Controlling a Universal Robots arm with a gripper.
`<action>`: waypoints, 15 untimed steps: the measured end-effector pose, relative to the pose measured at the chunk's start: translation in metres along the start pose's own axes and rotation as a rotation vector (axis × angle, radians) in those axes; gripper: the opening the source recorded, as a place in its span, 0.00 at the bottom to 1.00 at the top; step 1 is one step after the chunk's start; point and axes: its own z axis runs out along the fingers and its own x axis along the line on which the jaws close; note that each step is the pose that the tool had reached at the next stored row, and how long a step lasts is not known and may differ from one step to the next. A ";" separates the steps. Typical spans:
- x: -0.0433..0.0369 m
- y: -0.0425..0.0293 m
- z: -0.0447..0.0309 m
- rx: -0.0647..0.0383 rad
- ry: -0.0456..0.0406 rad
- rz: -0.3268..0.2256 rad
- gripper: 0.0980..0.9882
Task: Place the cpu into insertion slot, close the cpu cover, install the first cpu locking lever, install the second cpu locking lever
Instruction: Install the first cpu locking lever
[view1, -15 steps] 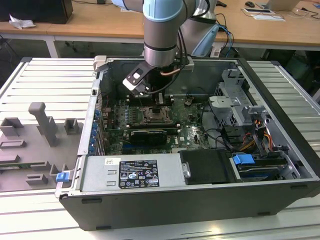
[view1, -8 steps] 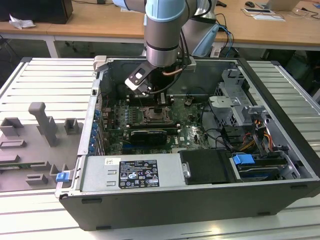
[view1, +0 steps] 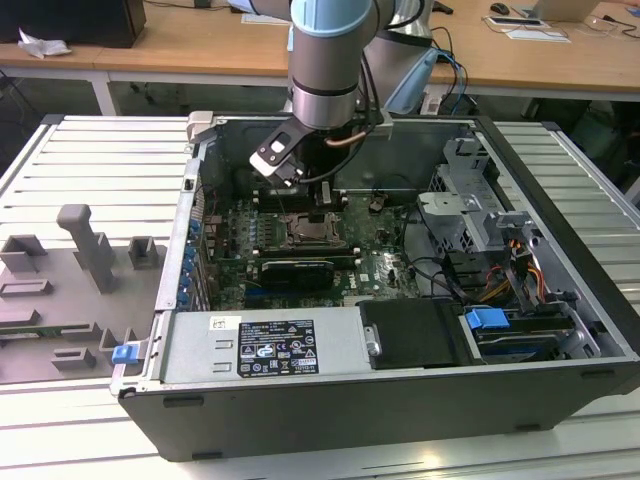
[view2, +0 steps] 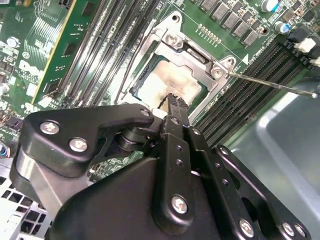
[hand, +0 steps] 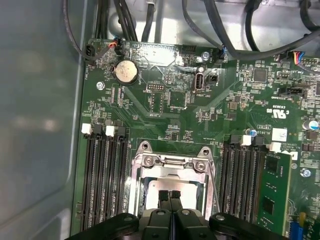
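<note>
The cpu (view2: 182, 80) lies in the insertion slot (view1: 312, 236), its pale face showing through the window of the silver cpu cover (view2: 171, 41), which lies down around it. In both wrist views my gripper (view2: 173, 100) is shut with its two black fingertips pressed together and nothing between them, directly over the cpu (hand: 150, 192). In the first wrist view the cover (hand: 170, 162) frames the chip just beyond my gripper (hand: 170, 194). A thin wire locking lever (view2: 272, 85) sticks out from the socket corner over the memory slots. In the exterior view my gripper (view1: 320, 212) hangs inside the open case.
Black memory slots (hand: 105, 175) flank the socket, with a green memory module (hand: 272, 192) on one side. A coin battery (hand: 126, 71) and cables (hand: 125, 20) sit further along the board. The power supply (view1: 260, 345) and drive cage (view1: 470, 200) crowd the case.
</note>
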 end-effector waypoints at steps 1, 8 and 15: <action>0.0000 0.0000 -0.0017 0.000 0.0000 0.000 0.01; 0.0001 0.0002 -0.0067 0.000 0.0000 0.000 0.01; 0.0009 0.0005 -0.0206 0.000 -0.0065 0.000 0.01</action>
